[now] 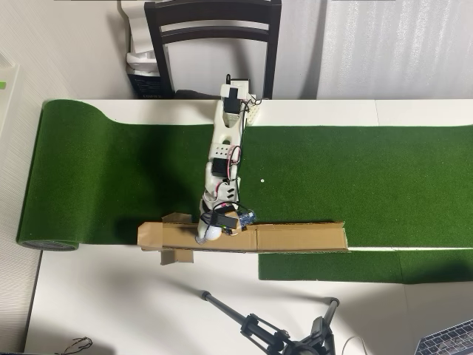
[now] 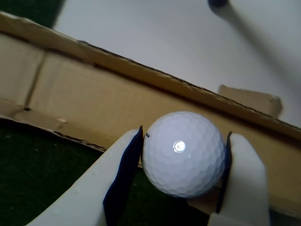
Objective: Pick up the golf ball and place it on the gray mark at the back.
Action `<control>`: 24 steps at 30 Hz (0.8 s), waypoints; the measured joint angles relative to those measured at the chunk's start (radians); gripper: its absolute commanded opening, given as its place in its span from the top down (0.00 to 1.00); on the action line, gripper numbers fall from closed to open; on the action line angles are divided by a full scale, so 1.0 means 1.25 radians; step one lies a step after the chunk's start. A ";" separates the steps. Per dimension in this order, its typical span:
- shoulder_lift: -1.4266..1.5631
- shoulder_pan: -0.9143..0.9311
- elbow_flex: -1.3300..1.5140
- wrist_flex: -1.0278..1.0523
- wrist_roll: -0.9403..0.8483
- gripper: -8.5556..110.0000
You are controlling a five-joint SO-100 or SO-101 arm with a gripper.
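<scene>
In the wrist view the white dimpled golf ball sits between my gripper's two white fingers, with the dark pads pressed on both of its sides. The gripper is shut on the ball. Behind the ball lies a brown cardboard trough. In the overhead view the arm reaches down from the table's far edge, and the gripper hangs over the left part of the cardboard trough. A small pale mark lies on the green mat, to the right of the arm. I cannot tell whether the ball is lifted off the cardboard.
The green turf mat covers most of the table and ends in a roll at the left. A dark chair stands behind the table. A black tripod lies on the white table in front. A laptop corner shows at the bottom right.
</scene>
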 measured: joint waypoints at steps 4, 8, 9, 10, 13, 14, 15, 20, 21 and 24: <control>0.000 0.020 0.000 0.000 0.000 0.83; 0.000 0.034 0.000 0.000 0.005 0.83; 0.000 0.037 0.000 0.000 0.012 0.83; 0.000 0.038 0.000 0.000 0.018 0.83; 0.000 0.039 0.000 0.000 0.026 0.83; 0.000 0.039 0.000 0.000 0.026 0.83; 0.000 0.039 0.000 0.000 0.026 0.83; 0.000 0.039 0.000 0.000 0.028 0.83; 0.000 0.039 0.000 0.000 0.028 0.83; 0.000 0.039 0.000 0.000 0.031 0.83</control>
